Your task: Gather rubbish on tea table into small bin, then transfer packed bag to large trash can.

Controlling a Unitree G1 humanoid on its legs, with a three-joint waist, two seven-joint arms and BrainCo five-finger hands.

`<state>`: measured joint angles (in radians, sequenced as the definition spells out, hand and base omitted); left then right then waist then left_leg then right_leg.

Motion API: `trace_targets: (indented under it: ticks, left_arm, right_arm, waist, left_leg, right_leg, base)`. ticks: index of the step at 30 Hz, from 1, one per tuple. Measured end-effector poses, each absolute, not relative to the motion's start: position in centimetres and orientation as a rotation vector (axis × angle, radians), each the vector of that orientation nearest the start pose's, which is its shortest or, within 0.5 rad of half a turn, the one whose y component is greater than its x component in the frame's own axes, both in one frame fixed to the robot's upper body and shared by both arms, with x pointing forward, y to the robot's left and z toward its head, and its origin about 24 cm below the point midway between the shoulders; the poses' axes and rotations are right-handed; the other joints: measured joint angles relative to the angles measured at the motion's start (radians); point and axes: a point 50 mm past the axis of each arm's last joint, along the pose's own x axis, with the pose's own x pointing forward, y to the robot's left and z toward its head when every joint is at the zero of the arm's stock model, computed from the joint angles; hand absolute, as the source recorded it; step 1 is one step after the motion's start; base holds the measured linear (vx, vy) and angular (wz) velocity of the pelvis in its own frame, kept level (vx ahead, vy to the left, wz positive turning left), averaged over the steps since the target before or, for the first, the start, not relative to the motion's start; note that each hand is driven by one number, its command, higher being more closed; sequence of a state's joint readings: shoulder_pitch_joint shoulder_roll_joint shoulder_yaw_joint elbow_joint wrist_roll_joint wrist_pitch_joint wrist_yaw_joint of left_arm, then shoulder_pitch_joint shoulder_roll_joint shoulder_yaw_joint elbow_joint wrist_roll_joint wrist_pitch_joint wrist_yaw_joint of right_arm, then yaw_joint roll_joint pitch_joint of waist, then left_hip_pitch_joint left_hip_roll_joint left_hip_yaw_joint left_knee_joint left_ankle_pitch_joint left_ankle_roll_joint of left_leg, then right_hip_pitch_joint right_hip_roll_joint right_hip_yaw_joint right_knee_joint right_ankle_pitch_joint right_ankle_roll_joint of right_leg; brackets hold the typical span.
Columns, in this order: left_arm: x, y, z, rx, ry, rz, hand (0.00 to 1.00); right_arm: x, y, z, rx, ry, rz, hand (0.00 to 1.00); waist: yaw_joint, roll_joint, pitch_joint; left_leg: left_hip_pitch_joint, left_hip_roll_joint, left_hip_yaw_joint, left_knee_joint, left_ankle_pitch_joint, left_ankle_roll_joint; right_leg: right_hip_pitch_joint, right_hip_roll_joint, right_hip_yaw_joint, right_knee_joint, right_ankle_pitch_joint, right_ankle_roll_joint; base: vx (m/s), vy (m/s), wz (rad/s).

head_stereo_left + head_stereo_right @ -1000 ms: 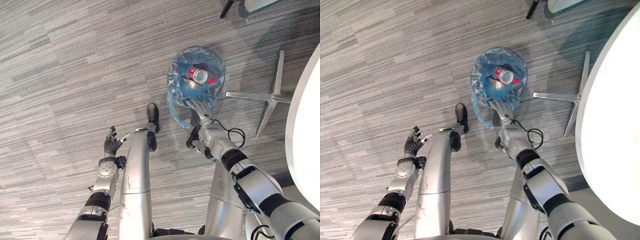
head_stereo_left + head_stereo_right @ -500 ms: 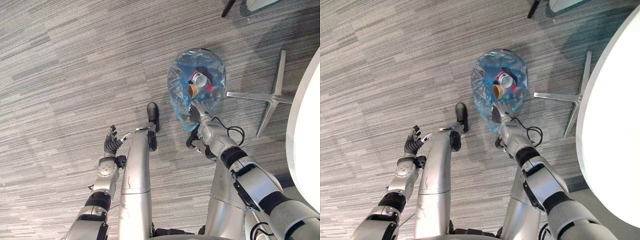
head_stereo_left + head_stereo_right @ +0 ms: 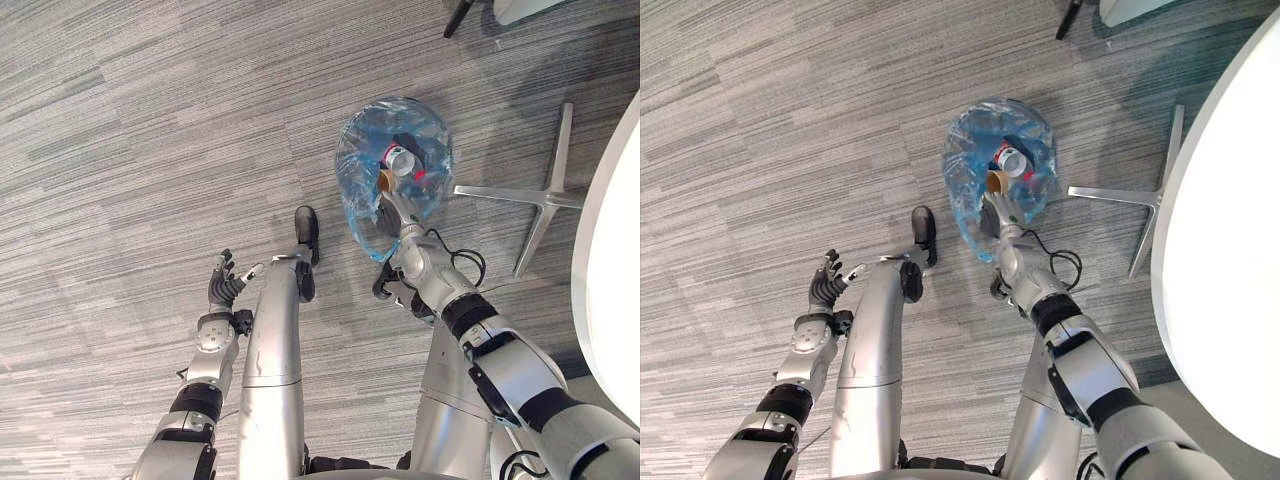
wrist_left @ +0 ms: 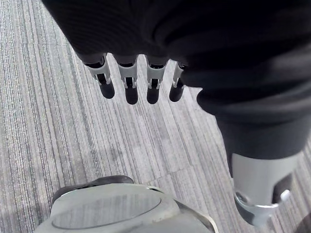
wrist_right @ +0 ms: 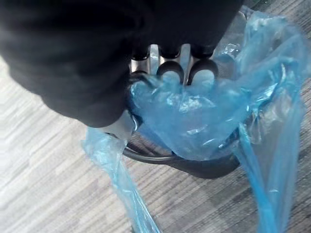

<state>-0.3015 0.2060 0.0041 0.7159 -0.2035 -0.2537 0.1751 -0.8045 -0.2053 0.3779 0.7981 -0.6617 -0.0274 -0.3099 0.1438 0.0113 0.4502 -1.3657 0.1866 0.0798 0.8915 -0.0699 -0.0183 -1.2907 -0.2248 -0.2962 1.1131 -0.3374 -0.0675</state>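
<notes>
A small bin lined with a blue plastic bag [image 3: 360, 165] stands on the grey carpet in front of me. Inside lie a red-and-white can [image 3: 401, 157] and a brown paper cup [image 3: 385, 180]. My right hand [image 3: 393, 208] reaches to the bag's near rim, fingers curled round bunched blue plastic. In the right wrist view the bag [image 5: 194, 116] is gathered against my fingers [image 5: 171, 68], above the bin's dark rim [image 5: 194, 168]. My left hand [image 3: 222, 285] hangs open over the carpet at the lower left, its fingers [image 4: 127, 82] straight and holding nothing.
A silver star-shaped table base [image 3: 545, 195] lies on the floor just right of the bin. The round white table's edge [image 3: 1225, 250] curves along the right side. A dark leg [image 3: 455, 15] stands at the top. Open carpet stretches to the left.
My right hand has curled shut on the bag's near rim and pulled it together. The can and cup inside have shifted. The left hand has stayed still.
</notes>
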Motion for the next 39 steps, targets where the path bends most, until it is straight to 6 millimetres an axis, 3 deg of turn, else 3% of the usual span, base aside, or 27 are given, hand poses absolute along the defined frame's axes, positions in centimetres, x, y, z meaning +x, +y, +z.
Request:
trace_targets:
  ticks: [9,16,24,29,33,39]
  left_arm:
    - [29.0,20.8,-1.2,0.023,0.178,0.244,0.0]
    - [28.1,17.4,-2.1,0.001,0.198,0.119,0.0]
    - [24.3,16.5,-5.3,0.036,0.326,0.049,0.0]
    - [21.1,16.7,-8.1,0.102,0.458,-0.007,0.0]
    - [19.1,17.4,-9.5,0.148,0.531,-0.034,0.0]
    - [17.8,17.7,-10.0,0.184,0.559,-0.066,0.0]
  right_arm:
    - [35.6,-9.9,10.2,-0.777,-0.295,0.039,1.0]
    - [32.9,-9.8,8.2,-0.531,-0.234,0.052,1.0]
    - [29.0,-8.7,5.6,-0.347,-0.16,0.161,1.0]
    - [27.0,-8.4,3.3,-0.27,-0.066,0.252,1.0]
    - [25.8,-8.7,2.2,-0.218,-0.015,0.324,1.0]
    - [24.7,-9.4,1.3,-0.174,0.024,0.384,1.0]
  waist:
    - [-0.004,0.0,0.0]
    - [-0.027,-0.004,-0.002]
    - [-0.052,-0.029,-0.017]
    - [-0.061,-0.07,-0.124]
    - [-0.076,-0.071,-0.183]
    - [-0.078,-0.054,-0.273]
  left_leg:
    - [0.137,0.006,0.005,-0.044,0.003,-0.005]
    - [0.362,0.007,0.034,-0.156,0.008,-0.012]
    - [0.684,-0.016,0.064,-0.329,0.015,-0.02]
    - [0.868,-0.052,0.078,-0.549,0.071,-0.032]
    - [1.016,-0.07,0.095,-0.723,0.138,-0.029]
    - [1.163,-0.083,0.098,-0.837,0.153,-0.037]
  right_leg:
    - [0.136,0.016,-0.004,-0.049,0.002,0.001]
    - [0.356,0.039,-0.007,-0.177,0.027,0.006]
    - [0.667,0.053,-0.008,-0.353,0.049,0.038]
    - [0.82,0.072,-0.009,-0.531,0.093,0.062]
    - [0.941,0.095,-0.011,-0.672,0.143,0.061]
    - [1.102,0.126,-0.018,-0.823,0.177,0.08]
  base:
    - [-0.01,0.007,-0.03]
    - [0.03,-0.014,-0.05]
    - [0.08,-0.016,-0.01]
    - [0.13,0.006,0.0]
    - [0.16,0.003,-0.05]
    - [0.18,0.03,-0.05]
